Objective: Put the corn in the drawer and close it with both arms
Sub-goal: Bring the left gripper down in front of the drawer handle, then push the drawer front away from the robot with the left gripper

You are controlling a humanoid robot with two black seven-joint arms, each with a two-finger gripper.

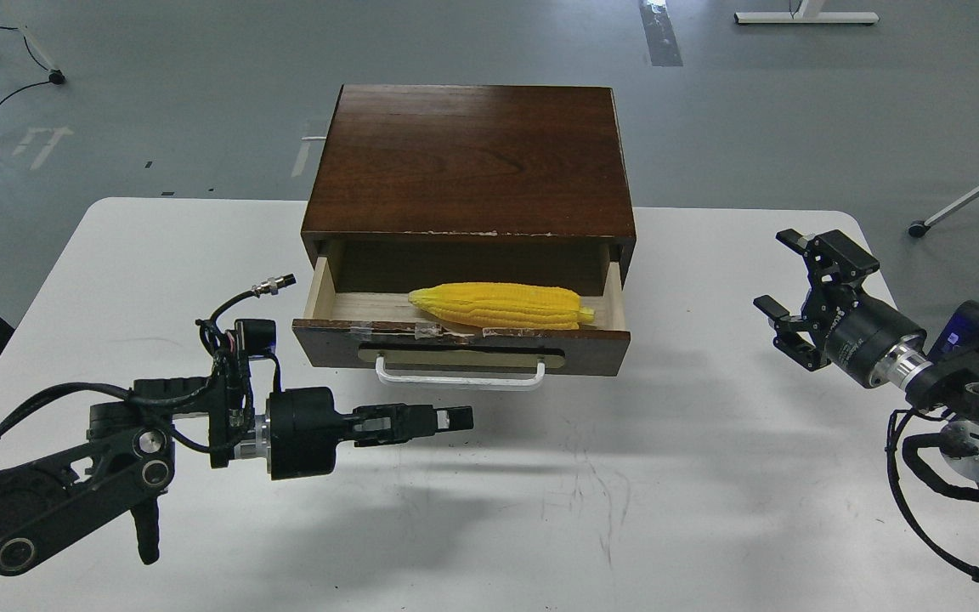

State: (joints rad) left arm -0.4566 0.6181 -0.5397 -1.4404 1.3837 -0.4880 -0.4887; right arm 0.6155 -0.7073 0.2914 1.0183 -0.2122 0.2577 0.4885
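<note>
The corn (502, 306) lies inside the open drawer (464, 344). My left gripper (454, 417), apparently narrowed edge-on, sits below the handle (460, 377) for pushing; my right gripper (787, 285) waits wide.
</note>
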